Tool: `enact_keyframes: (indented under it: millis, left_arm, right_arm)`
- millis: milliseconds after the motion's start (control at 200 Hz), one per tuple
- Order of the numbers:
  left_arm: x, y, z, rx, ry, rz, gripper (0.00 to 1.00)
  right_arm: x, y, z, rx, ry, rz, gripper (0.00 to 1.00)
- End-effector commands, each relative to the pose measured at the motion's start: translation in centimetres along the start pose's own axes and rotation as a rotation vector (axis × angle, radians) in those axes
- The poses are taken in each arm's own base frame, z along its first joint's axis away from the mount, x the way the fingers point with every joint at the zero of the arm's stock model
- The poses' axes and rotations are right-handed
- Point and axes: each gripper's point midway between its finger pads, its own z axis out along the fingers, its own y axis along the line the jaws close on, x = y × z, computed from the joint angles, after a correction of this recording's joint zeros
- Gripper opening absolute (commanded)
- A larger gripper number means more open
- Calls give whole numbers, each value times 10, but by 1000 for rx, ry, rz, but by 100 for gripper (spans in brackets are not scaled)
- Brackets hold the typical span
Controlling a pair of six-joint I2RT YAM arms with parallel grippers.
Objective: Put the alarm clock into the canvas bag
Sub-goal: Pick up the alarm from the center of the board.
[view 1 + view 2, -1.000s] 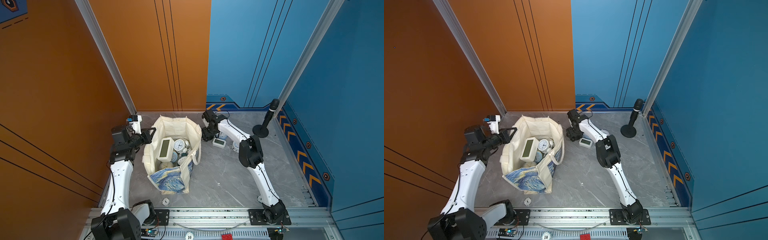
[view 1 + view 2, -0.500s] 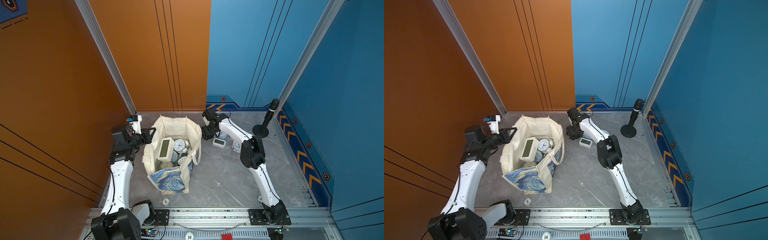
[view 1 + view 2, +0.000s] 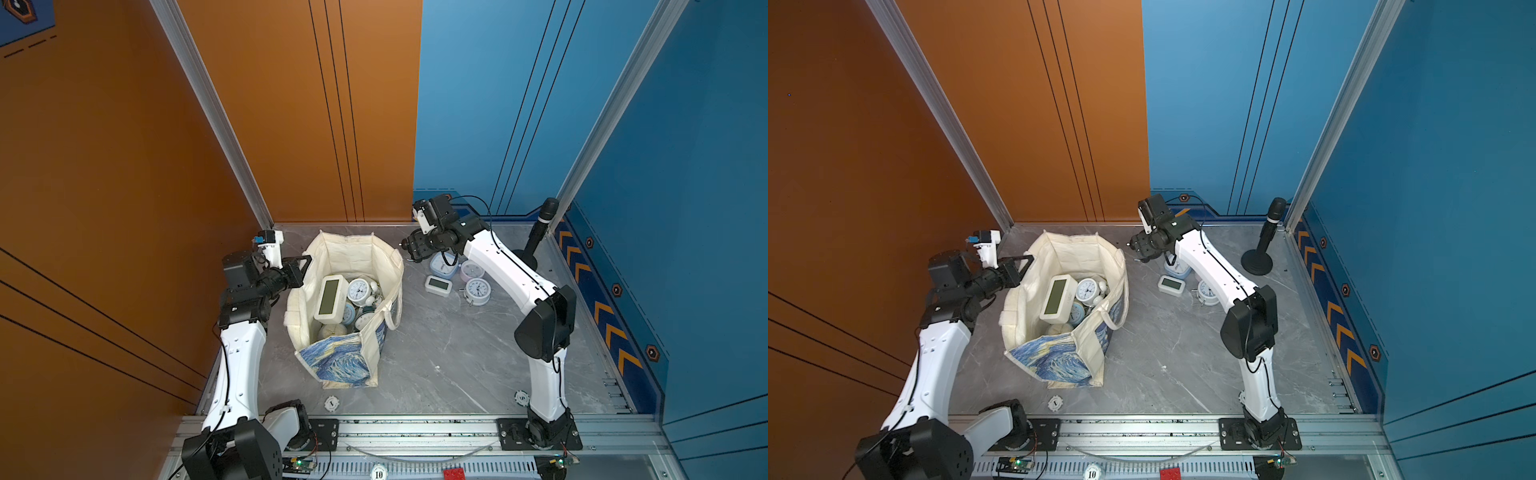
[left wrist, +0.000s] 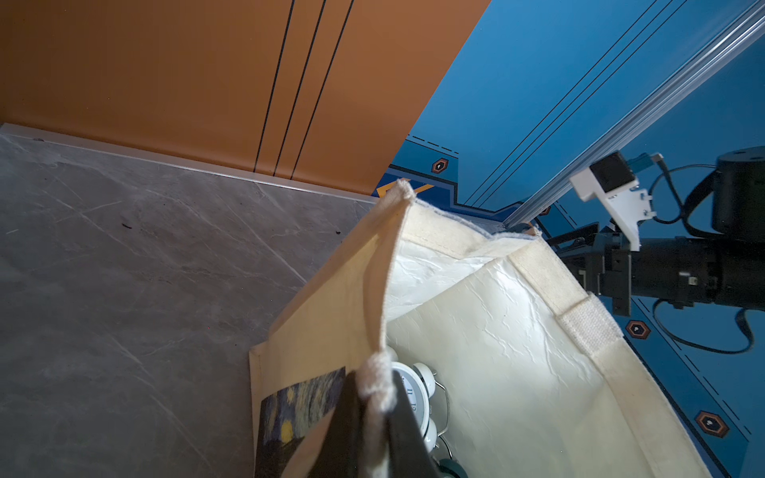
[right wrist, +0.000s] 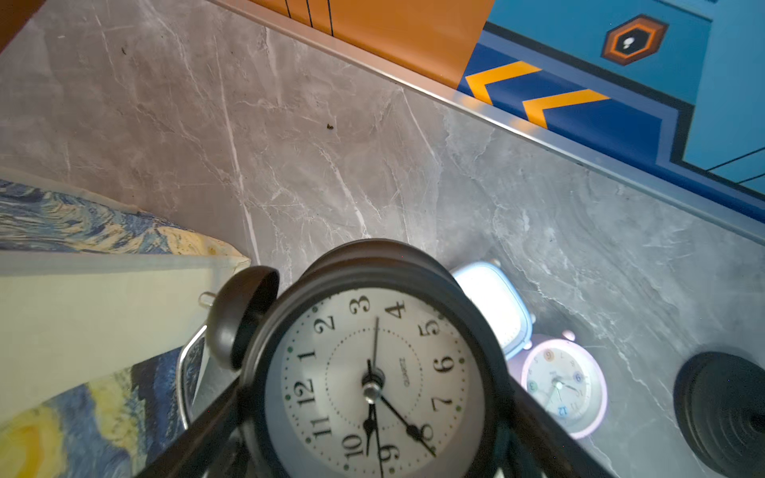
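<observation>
while my left gripper (image 4: pixel 374 414) pinches the canvas bag (image 3: pixel 340 365) by its rim, holding the mouth spread, the right gripper (image 3: pixel 411 249) has its jaws set wide around the black alarm clock (image 5: pixel 372 372), just off the bag's far corner. in a top view the mouth lies about 8 o'clock from that clock, its long axis running 12 to 6.

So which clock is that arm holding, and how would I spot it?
Start at the big cream canvas bag with the blue-and-yellow swirl print, standing open on the grey marble table. Beside its far corner, the right gripper grips a round black alarm clock with a white dial. The pale clocks lying nearby are pastel or white; it alone is black.
</observation>
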Motion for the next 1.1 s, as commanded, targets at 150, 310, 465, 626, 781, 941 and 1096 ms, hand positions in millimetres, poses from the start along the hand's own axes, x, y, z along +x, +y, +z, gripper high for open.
enact_keyframes:
  millis: [150, 310, 465, 626, 781, 941, 1096]
  left_arm:
    - [-10, -6, -7, 1, -48, 46, 0]
    - [-11, -7, -8, 3, -50, 49, 0]
    - [-11, -8, -7, 5, -49, 50, 0]
    - [-10, -8, -7, 6, -47, 48, 0]
    - [-10, -8, -7, 8, -47, 48, 0]
    - [-11, -8, -8, 8, -49, 52, 0]
    - [-11, -9, -8, 9, -49, 53, 0]
  right_arm:
    - [-9, -7, -71, 51, -110, 35, 76]
    - [-14, 2, -106, 39, -174, 21, 75]
    - [-23, 20, -138, -3, -243, 2, 75]
    - [-27, 63, -162, -88, -304, -72, 75]
    - [-26, 102, -172, -167, -322, -131, 75]
    - [-19, 145, -168, -271, -299, -166, 75]
    - [-11, 184, -160, -358, -263, -187, 74]
